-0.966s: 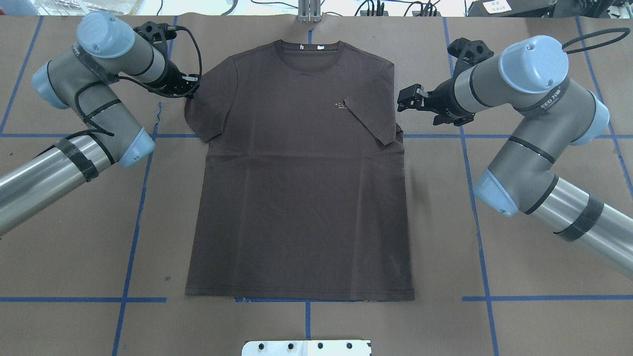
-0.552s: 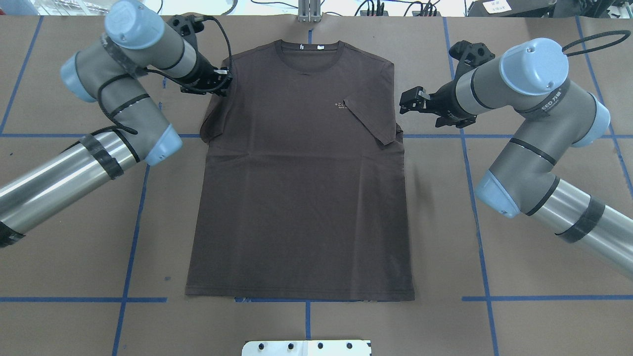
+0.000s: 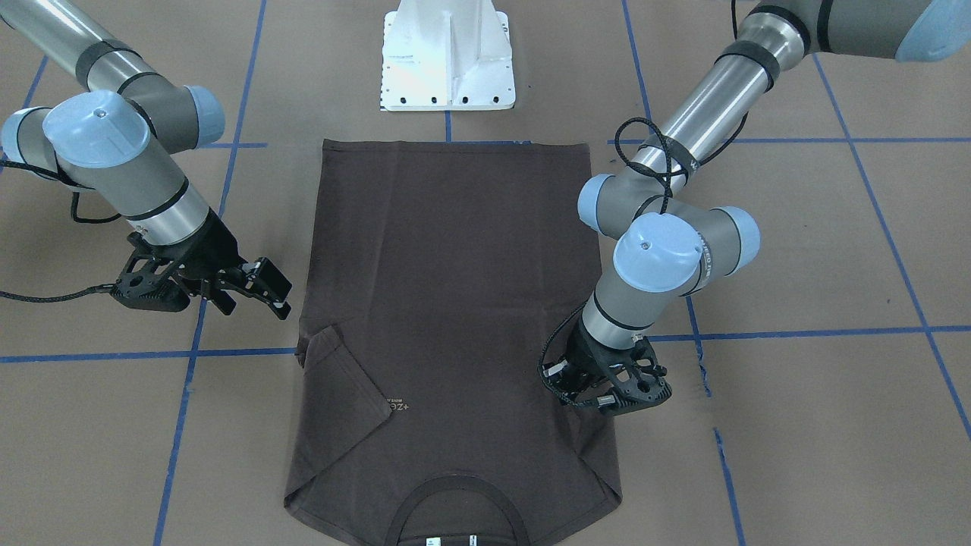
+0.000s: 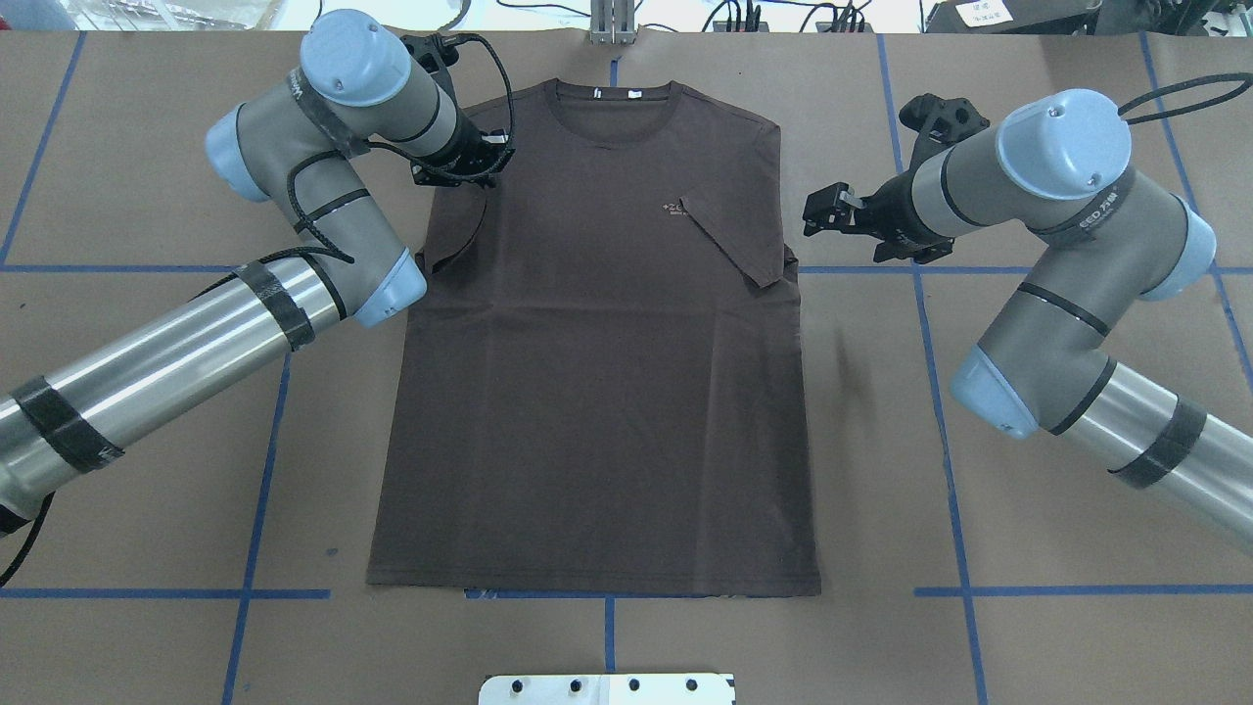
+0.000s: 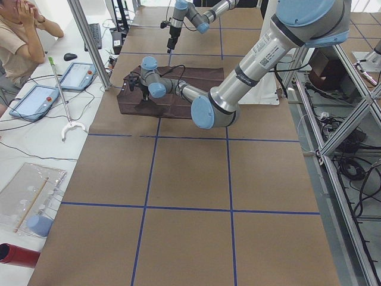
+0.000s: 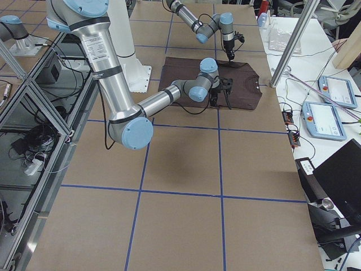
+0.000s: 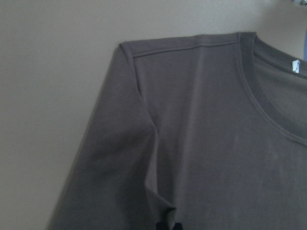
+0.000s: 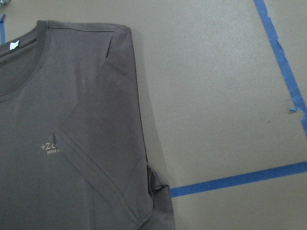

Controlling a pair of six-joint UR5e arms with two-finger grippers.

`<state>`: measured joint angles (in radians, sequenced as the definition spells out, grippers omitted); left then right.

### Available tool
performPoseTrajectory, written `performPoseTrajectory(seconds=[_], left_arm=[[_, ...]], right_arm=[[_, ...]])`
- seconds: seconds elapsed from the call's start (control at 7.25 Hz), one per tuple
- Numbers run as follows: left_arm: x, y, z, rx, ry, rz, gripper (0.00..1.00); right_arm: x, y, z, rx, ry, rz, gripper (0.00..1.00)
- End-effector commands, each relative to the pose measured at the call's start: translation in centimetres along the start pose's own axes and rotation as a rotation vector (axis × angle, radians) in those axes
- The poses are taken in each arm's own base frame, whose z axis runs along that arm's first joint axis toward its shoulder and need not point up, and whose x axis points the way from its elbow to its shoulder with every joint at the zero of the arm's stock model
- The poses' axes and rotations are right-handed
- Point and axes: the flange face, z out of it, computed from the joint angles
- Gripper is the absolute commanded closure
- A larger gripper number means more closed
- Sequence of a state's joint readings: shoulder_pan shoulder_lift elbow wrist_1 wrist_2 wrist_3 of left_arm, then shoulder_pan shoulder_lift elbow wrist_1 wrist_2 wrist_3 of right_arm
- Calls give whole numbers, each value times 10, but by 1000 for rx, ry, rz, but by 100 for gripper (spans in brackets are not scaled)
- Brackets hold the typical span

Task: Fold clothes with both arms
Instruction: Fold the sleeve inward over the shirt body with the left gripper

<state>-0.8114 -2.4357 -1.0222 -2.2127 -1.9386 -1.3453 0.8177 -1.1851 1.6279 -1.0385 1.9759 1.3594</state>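
Note:
The dark brown T-shirt (image 4: 597, 392) lies flat on the brown table, with its collar (image 4: 614, 98) at the far edge. One sleeve (image 4: 734, 240) is folded in over the chest, beside the pale lettering (image 4: 673, 209). My left gripper (image 4: 477, 179) is over the other shoulder, shut on that sleeve (image 4: 455, 235), which is lifted and drawn inward. In the left wrist view the cloth (image 7: 201, 120) bunches toward a black fingertip (image 7: 168, 225). My right gripper (image 4: 817, 211) hovers open just off the shirt's edge, holding nothing. The front view shows the left gripper (image 3: 563, 388) on the cloth and the right gripper (image 3: 273, 292) beside it.
The white bolted pedestal (image 4: 607, 688) sits at the near table edge. Blue tape lines (image 4: 940, 392) cross the brown surface. Off the far side a person (image 5: 21, 36) sits by tablets (image 5: 33, 101). Metal framing (image 5: 345, 119) flanks the robot's side.
My left gripper has moved right, from beside the shirt onto the shoulder, dragging the sleeve inward with it. The right gripper has drawn back slightly away from the shirt.

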Motion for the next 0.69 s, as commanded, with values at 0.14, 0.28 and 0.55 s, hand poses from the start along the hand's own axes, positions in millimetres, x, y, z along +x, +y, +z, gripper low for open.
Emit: performPoseTrajectory(seconds=[0.14,0.28,0.55], left_arm=[[4,-10,-2,72,8,-83,100],[12,-10,-7,75,22,-93,80],[23,3,-28,76,76,-68,32]], right_arm=[[2,3,2,-5,4,2,0],[2,4,2,-6,3,1,0],[-1,4,0,5,-1,-1,0]])
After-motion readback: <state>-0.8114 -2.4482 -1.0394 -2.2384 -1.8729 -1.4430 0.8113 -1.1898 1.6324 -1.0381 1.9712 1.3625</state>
